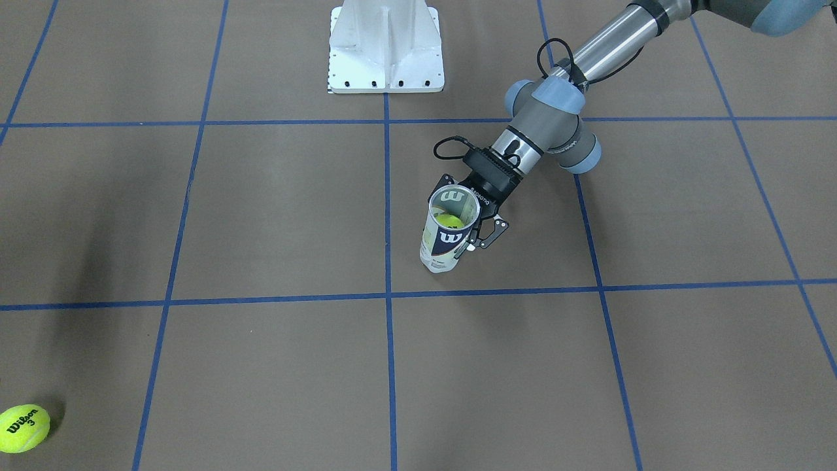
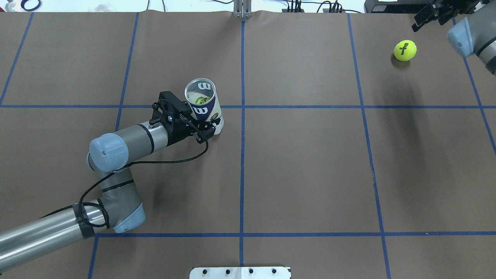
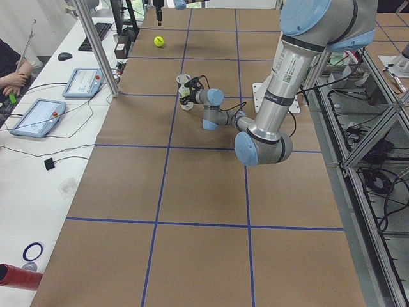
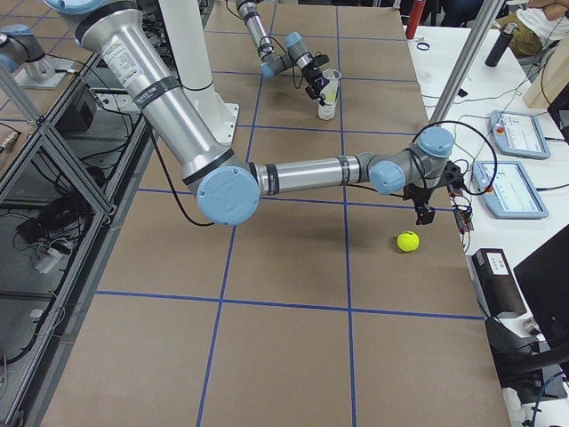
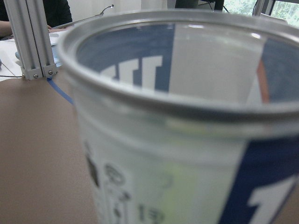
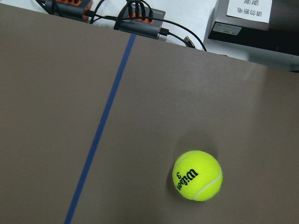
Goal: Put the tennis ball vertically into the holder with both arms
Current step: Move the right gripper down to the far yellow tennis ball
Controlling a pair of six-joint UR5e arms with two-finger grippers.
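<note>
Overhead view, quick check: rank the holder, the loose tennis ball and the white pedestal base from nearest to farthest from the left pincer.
1. The holder: upright in the grip of the left pincer, just left of the centre line.
2. The white pedestal base: bottom edge, centre.
3. The loose tennis ball: far off, top right.

Left arm (image 2: 128, 139) reaching low and level, left gripper (image 1: 468, 210) clamped sideways around the holder (image 1: 446, 241), right arm (image 4: 311, 171) stretched far out, right gripper (image 4: 424, 212) pointing down, its opening unclear.
</note>
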